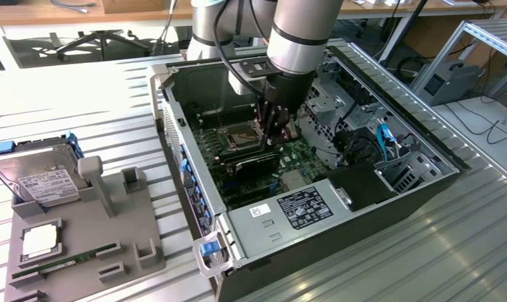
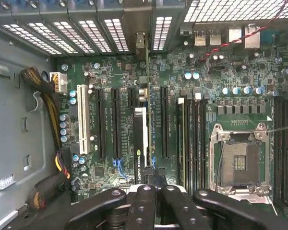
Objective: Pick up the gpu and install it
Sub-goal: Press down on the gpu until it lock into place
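Note:
The gpu [image 2: 140,143] stands on edge among the long black expansion slots of the green motherboard [image 2: 110,72]. It shows as a thin dark card with a green-logo label, and its metal bracket end reaches the case's rear vents. My gripper [image 2: 153,184] is shut on the card's upper edge, with the black fingers [image 2: 175,201] pressed together over it. In the exterior view, the gripper [image 1: 275,135] reaches down into the open computer case [image 1: 195,245], and the gpu [image 1: 253,165] sits low against the board below it.
An empty processor socket [image 2: 240,163] and memory slots lie beside the card. Black and yellow cable bundles [image 2: 50,100] run along the case wall. Outside the case, a grey fixture [image 1: 111,245] holds a hard drive [image 1: 39,179], a processor chip [image 1: 39,241] and a RAM stick [image 1: 65,261].

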Motion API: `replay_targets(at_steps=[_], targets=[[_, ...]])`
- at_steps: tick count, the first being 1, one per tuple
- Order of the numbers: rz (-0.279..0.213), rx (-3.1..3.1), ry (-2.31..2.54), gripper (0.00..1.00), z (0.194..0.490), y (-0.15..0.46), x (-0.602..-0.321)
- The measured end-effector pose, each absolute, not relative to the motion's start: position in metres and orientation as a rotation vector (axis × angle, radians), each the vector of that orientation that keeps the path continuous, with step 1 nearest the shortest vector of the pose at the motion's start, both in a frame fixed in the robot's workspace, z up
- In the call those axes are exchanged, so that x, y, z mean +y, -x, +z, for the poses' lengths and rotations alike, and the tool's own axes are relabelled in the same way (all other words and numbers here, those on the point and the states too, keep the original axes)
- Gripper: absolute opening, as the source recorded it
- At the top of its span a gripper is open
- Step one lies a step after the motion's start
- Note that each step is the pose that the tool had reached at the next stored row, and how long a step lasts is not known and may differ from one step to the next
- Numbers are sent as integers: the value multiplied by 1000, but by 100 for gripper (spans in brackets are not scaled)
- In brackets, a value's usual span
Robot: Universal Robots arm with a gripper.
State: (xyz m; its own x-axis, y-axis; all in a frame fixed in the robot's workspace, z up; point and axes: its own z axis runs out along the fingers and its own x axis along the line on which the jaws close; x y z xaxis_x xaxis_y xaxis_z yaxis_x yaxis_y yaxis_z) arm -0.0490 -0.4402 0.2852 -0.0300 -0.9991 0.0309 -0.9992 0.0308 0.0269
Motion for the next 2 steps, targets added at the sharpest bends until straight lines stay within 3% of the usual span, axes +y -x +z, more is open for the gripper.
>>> replay_targets(at_steps=[2], targets=[[3, -2226, -2159, 11, 285, 49, -440]])
